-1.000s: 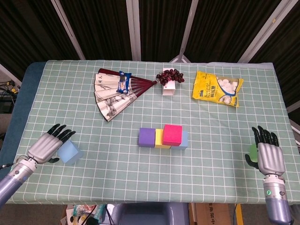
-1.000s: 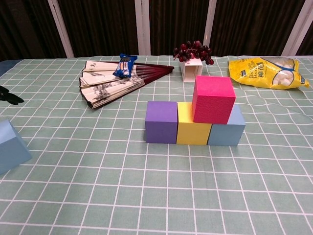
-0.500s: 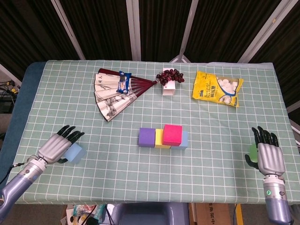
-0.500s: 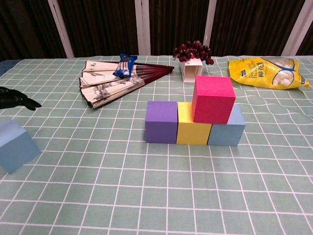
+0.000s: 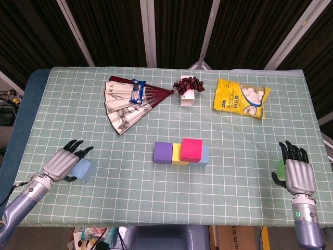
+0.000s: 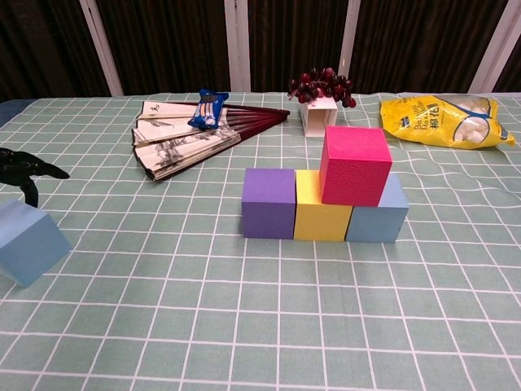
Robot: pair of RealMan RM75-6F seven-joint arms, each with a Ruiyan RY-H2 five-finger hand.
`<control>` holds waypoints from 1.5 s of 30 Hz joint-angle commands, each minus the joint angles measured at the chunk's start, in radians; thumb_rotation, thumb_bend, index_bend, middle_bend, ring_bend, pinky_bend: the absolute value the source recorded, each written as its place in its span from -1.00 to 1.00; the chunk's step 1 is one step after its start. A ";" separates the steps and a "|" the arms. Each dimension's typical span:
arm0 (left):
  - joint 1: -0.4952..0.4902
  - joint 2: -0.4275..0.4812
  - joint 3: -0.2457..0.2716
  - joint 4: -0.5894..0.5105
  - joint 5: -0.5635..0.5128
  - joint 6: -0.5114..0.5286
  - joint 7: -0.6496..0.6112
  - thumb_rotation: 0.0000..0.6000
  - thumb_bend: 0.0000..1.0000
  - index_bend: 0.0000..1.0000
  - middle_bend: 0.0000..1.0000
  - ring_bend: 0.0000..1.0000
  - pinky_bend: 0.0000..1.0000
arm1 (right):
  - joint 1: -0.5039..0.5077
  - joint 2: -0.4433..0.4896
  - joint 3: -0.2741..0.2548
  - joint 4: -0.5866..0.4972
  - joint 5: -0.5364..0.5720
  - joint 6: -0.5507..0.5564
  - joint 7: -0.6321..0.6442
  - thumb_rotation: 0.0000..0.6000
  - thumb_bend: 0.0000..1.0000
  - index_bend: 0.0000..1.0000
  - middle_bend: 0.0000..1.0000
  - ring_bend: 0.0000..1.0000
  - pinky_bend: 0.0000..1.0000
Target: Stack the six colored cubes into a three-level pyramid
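A purple cube (image 5: 163,153), a yellow cube (image 5: 177,154) and a grey-blue cube (image 5: 204,154) form a row at mid-table, with a pink cube (image 5: 191,149) on top of the yellow and grey-blue ones. In the chest view the pink cube (image 6: 354,165) sits squarely above that row (image 6: 268,203). My left hand (image 5: 63,164) lies beside a light blue cube (image 5: 84,171) at the near left, fingers stretched past its far side and thumb at its side. The light blue cube (image 6: 28,244) looks turned. My right hand (image 5: 297,171) rests flat over a green cube (image 5: 280,167) at the near right.
At the back lie a folded-out paper fan (image 5: 127,101) with a blue packet (image 5: 137,91) on it, a white box topped with dark grapes (image 5: 188,89), and a yellow snack bag (image 5: 240,98). The table's near edge runs just behind both hands.
My left hand moved right, staying beside the light blue cube, and the cube turned and shifted slightly right. The right hand and the stack stayed put.
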 commanded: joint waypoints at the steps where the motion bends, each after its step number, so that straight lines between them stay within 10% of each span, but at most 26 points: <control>1: 0.001 0.003 0.000 0.000 0.003 0.010 -0.006 1.00 -0.67 -1.00 -0.33 -0.98 -0.88 | -0.001 -0.001 0.000 0.001 0.001 -0.001 -0.001 1.00 -0.33 -1.00 -1.00 -1.00 -1.00; 24: -0.025 0.115 -0.090 -0.223 -0.098 0.046 0.047 1.00 -0.49 -1.00 -0.19 -0.93 -0.86 | -0.003 -0.001 0.004 0.002 -0.004 -0.013 0.001 1.00 -0.33 -1.00 -1.00 -1.00 -1.00; 34: -0.175 0.202 -0.250 -0.477 -0.486 -0.039 0.330 1.00 -0.48 -1.00 -0.21 -0.93 -0.86 | 0.000 0.000 0.010 0.010 0.015 -0.036 0.017 1.00 -0.33 -1.00 -1.00 -1.00 -1.00; 45: -0.475 0.095 -0.336 -0.561 -0.976 0.017 0.692 1.00 -0.48 -1.00 -0.20 -0.93 -0.86 | 0.013 0.001 0.029 0.019 0.070 -0.085 0.049 1.00 -0.33 -1.00 -1.00 -1.00 -1.00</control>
